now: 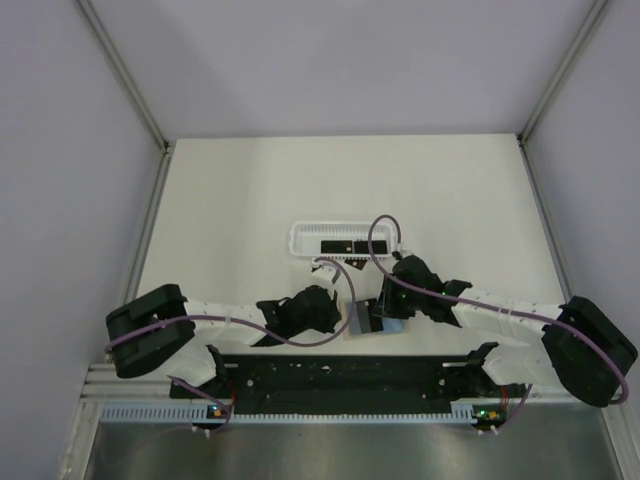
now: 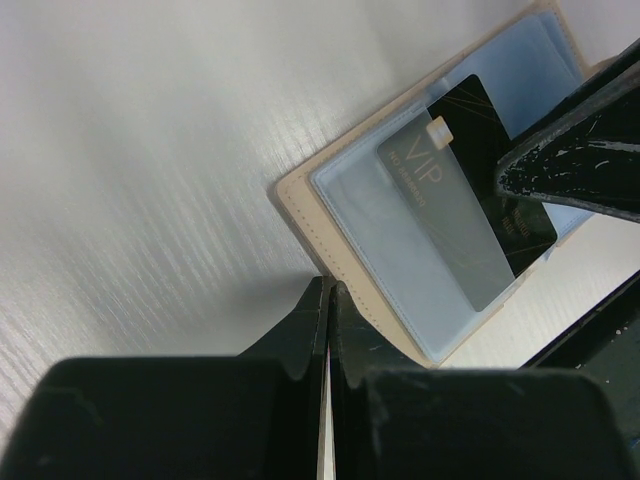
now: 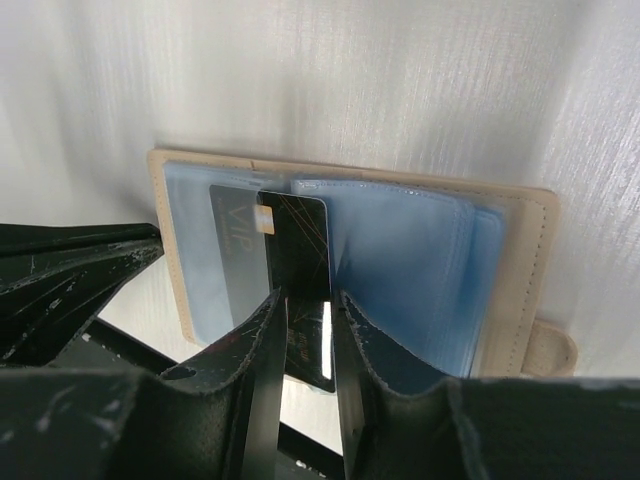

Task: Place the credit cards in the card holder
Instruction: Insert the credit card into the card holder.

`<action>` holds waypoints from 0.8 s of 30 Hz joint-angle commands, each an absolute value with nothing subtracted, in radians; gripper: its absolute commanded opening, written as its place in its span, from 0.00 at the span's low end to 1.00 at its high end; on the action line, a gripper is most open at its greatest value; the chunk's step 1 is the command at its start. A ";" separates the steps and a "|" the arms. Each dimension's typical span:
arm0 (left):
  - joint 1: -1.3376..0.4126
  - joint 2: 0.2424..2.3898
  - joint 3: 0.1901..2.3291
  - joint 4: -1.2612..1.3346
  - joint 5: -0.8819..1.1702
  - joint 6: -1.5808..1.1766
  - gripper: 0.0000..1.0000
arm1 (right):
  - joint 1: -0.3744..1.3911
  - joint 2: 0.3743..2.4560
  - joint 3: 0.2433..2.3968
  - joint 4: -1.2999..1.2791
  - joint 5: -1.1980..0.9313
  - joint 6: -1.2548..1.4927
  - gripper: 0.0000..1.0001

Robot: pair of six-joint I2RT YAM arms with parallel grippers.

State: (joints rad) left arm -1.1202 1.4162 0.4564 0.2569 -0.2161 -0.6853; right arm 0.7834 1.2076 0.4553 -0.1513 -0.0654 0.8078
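The left end effector (image 2: 328, 330), pressed together, pins the near edge of the open card holder (image 2: 330, 240) on the tabletop (image 2: 150, 150); it should hold firm. Ahead of the right end effector (image 3: 305, 310), which pushes a black credit card (image 3: 295, 250), the card sits partly inside a clear blue sleeve, so push straight, low

Bright even light, soft shadows, wrist views blurred up close

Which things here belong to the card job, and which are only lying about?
Belong to the job:
- credit card, pushed by right gripper
- card holder, open
- left gripper, shut on the holder's edge
- cards in basket

Lying about:
- white basket
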 commanded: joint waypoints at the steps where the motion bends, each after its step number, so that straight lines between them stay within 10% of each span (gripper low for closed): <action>1: -1.121 1.431 0.471 0.247 -0.204 -0.676 0.00 | 0.804 1.226 0.472 -0.112 -0.095 0.822 0.24; 24: -1.121 1.427 0.469 0.247 -0.202 -0.675 0.00 | 0.880 1.328 0.529 -0.044 -0.133 0.844 0.23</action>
